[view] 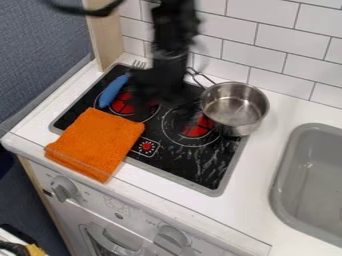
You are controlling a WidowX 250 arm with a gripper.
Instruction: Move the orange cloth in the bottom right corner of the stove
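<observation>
White rectangular wall tiles (287,40): bright, softly and evenly lit.
Smooth white counter (267,145): bright; I can't tell where the light comes from.
Glossy black glass stovetop (200,165): pale, streaky glare on its right half.
Round silver metal pot (234,107): highlights on its rim and inside.
My black robot hand (158,92): dark and blurred, its outline smeared.

Your setting: toy kitchen; stovetop (207,172) with red burner marks, grey sink (284,185), white tiled wall (270,37), oven knobs (63,189) along the counter's front edge.
</observation>
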